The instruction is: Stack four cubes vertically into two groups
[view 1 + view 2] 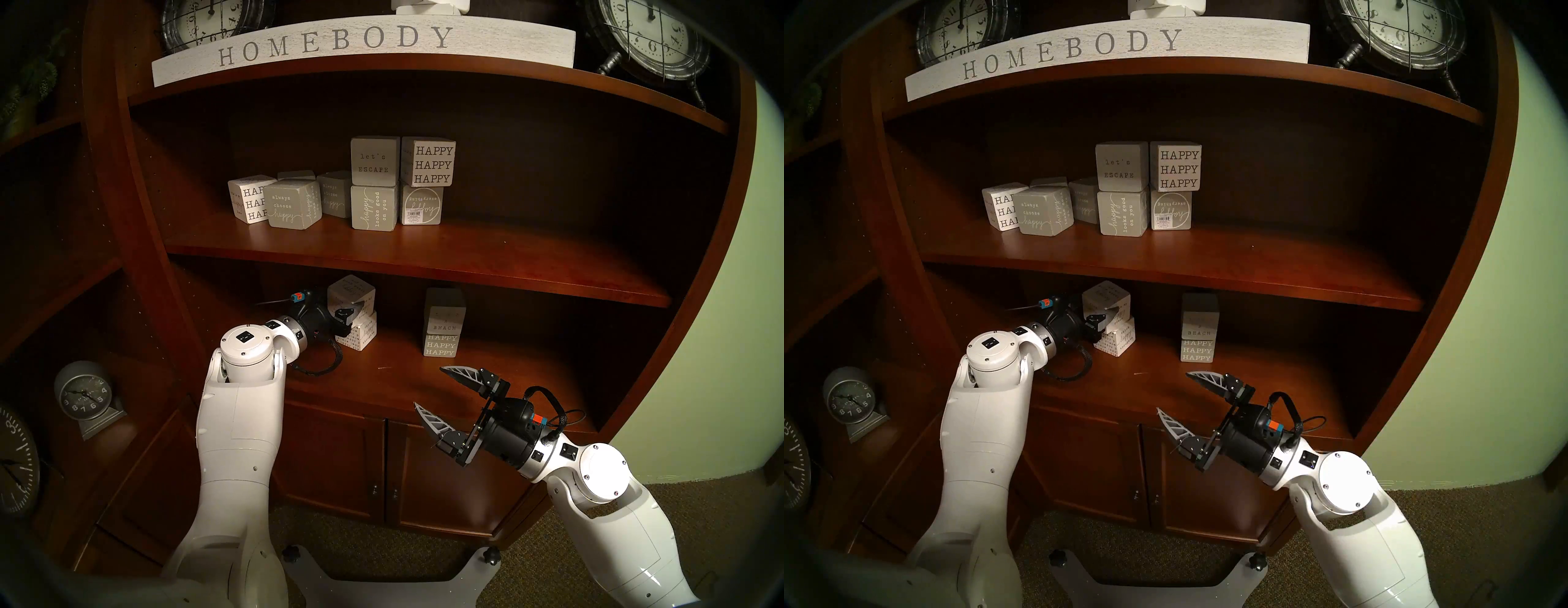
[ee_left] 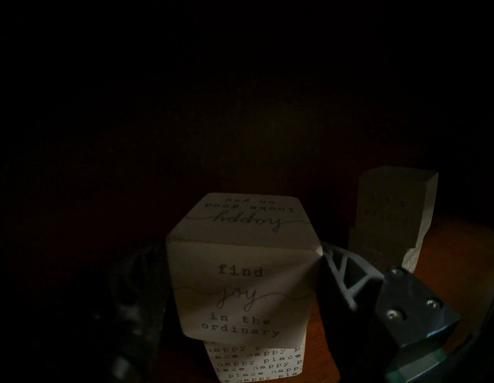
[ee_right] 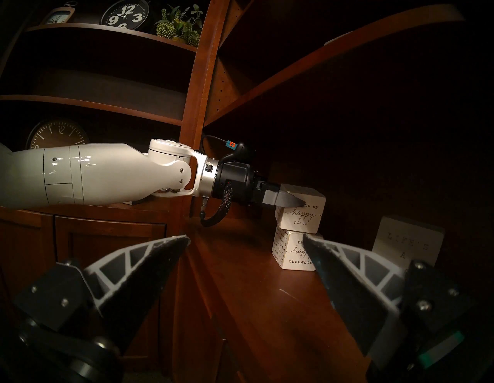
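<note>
The upper white cube (image 1: 351, 297) is clamped in the left claw (image 1: 354, 313), its fingers pressed on two opposite side faces. It sits over the lower white cube (image 1: 358, 335), twisted out of line with it and tipped a little; whether it rests fully on it I cannot tell. Both stand toward the left end of the lower shelf (image 1: 403, 373), well back from its front edge. Further right on that shelf the two grey cubes (image 1: 443, 327) already stand one on the other, nearly squared up.

The cubes look like painted wooden blocks: stiff, light, with smooth faces that might slip. Flat opposite sides at mid-height seem the place to grip, not the rounded corners.

The right claw (image 1: 437, 392) hangs by the shelf's front edge, right of centre, jaws spread wide and empty. On the shelf above (image 1: 466, 263) sits a cluster of other lettered cubes (image 1: 375, 187).
</note>
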You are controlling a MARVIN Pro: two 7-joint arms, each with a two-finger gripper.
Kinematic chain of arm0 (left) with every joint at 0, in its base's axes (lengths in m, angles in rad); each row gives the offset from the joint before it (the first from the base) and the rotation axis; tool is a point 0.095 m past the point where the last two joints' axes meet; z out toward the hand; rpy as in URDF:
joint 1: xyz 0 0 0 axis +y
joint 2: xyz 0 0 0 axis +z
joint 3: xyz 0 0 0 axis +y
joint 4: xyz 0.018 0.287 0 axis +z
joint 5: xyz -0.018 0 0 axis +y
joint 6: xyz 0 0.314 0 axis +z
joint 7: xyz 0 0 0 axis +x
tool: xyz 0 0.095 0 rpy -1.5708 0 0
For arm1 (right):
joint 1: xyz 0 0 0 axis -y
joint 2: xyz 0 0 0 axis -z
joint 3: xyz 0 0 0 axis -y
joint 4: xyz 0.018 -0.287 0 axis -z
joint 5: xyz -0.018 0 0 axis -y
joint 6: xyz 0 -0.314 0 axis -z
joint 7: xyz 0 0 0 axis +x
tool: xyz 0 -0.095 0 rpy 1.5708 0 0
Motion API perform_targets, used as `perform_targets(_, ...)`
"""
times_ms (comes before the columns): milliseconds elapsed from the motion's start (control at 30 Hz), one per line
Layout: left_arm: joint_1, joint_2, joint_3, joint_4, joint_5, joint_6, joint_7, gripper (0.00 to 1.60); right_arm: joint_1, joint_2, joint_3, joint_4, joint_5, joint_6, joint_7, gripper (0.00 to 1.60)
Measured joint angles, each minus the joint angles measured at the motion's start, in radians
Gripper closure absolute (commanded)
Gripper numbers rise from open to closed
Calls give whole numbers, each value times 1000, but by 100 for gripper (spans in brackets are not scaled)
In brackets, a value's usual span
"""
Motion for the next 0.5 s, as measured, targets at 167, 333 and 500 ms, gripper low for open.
perform_targets(167, -3, -2, 2, 0, -7, 2, -5, 160, 0, 0, 0, 0, 0, 0, 0, 0)
perform_targets(333, -7, -5, 4, 5, -8, 3, -14, 160, 0, 0, 0, 0, 0, 0, 0, 0)
perform_targets(500, -10, -7, 3, 16, -9, 4, -14, 160, 0, -1, 0, 0, 0, 0, 1, 0)
